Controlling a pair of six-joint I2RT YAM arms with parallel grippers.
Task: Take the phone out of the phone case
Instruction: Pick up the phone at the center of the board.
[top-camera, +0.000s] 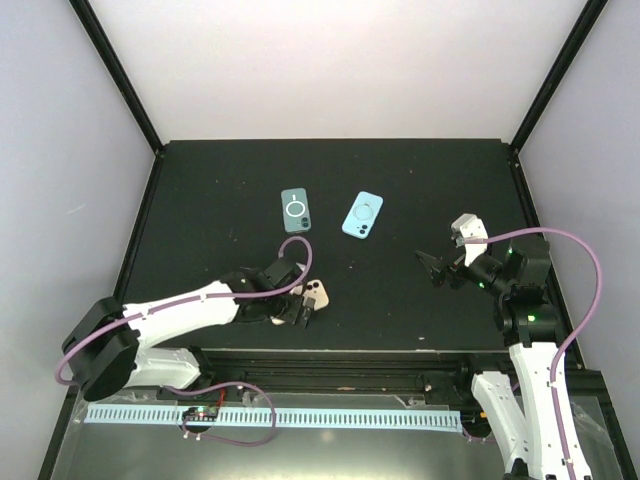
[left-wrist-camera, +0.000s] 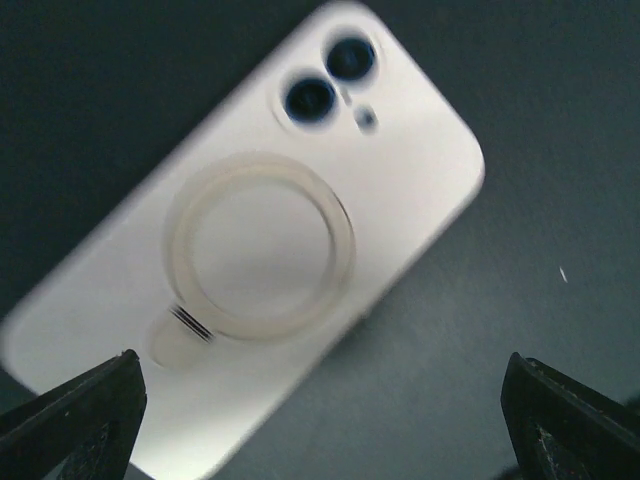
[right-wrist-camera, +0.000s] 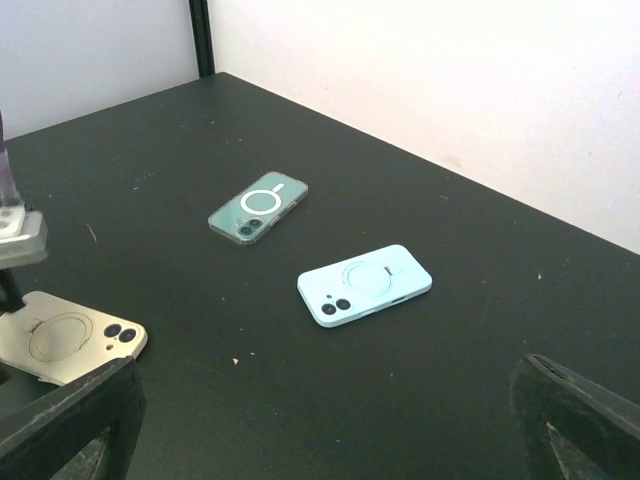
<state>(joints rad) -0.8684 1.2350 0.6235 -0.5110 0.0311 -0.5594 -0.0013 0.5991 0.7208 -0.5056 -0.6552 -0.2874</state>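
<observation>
White walls enclose a black bench (top-camera: 200, 200) on which three cased phones lie back-up: a green phone (top-camera: 296, 210) and a blue phone (top-camera: 363, 215) near the middle of the top view, and a cream phone (left-wrist-camera: 260, 250) lower down, close to the near edge. The cream phone, directly under the left gripper (left-wrist-camera: 322, 365), is judged to be the task's object. It lies flat in its case, with the ring (left-wrist-camera: 260, 245) on the back facing up. Its long axis runs diagonally in the left wrist view, from lower left to upper right, and the lenses (left-wrist-camera: 330, 80) point to the upper right; in the right wrist view the lens end points toward the right of the frame. The left gripper is spread wide, one finger (left-wrist-camera: 80, 410) at each lower corner of its view, pinching nothing. The right gripper (right-wrist-camera: 325, 365) is likewise spread and empty, well apart from all three phones. Likely failures are these: because the phone sits askew to the closing line, the fingers may catch only its corners and spin it on the bench; the thin flat edge gives little purchase, so the fingers may scrape the bench or slide off; and a one-sided grip would lift case and phone together unless the right gripper comes in to brace one of them.
</observation>
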